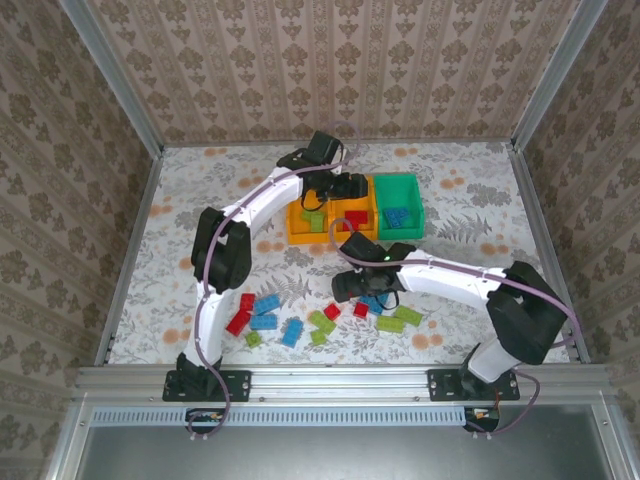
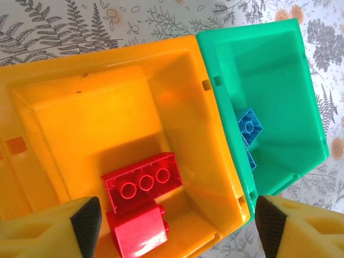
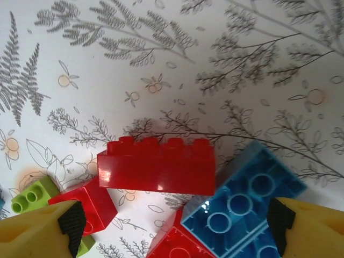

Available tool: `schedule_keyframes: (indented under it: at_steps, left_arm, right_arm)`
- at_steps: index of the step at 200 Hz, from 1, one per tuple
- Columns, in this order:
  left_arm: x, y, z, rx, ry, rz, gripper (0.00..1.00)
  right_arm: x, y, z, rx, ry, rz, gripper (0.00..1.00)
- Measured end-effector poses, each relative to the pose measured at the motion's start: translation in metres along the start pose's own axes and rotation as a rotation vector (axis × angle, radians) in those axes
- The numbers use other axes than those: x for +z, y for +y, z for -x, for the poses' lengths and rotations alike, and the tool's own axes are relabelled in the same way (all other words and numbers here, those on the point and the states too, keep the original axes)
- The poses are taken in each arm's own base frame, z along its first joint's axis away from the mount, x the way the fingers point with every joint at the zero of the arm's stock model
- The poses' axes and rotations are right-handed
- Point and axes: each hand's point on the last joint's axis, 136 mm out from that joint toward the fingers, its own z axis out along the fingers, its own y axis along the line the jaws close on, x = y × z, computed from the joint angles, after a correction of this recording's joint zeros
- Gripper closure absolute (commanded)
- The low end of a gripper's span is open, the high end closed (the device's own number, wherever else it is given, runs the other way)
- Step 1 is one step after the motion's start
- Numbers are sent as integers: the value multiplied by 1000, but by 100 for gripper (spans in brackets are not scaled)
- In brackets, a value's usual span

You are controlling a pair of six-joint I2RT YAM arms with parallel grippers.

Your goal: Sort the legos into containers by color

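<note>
Two orange-yellow bins and a green bin (image 1: 410, 186) stand in a row at mid-table. The left orange bin (image 1: 297, 235) holds a lime brick. My left gripper (image 1: 340, 190) (image 2: 177, 228) hangs open over the middle orange bin (image 2: 86, 107), which holds two red bricks (image 2: 142, 180). Blue bricks (image 2: 249, 126) lie in the green bin (image 2: 274, 80). My right gripper (image 1: 352, 286) (image 3: 176, 220) is open, low over loose legos. A long red brick (image 3: 158, 166) lies on its side between its fingers, with an upturned blue brick (image 3: 244, 199) at the right, more red bricks and a lime brick (image 3: 32, 196).
Loose legos lie scattered on the floral table near the front: red (image 1: 240, 312), blue (image 1: 265, 321) and lime (image 1: 322, 322) at the left, lime ones (image 1: 398, 319) at the right. Metal rails and patterned walls border the table.
</note>
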Motion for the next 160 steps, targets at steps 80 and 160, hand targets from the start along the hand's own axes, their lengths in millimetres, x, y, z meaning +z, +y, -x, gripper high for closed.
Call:
schedule_keyframes:
  at_steps: [80, 160]
  left_arm:
    - [-12, 12, -18, -12, 9, 13, 0]
    - [-21, 32, -16, -39, -8, 33, 0]
  right_arm:
    - [11, 10, 0, -52, 39, -76, 9]
    - [22, 12, 0, -74, 78, -109, 16]
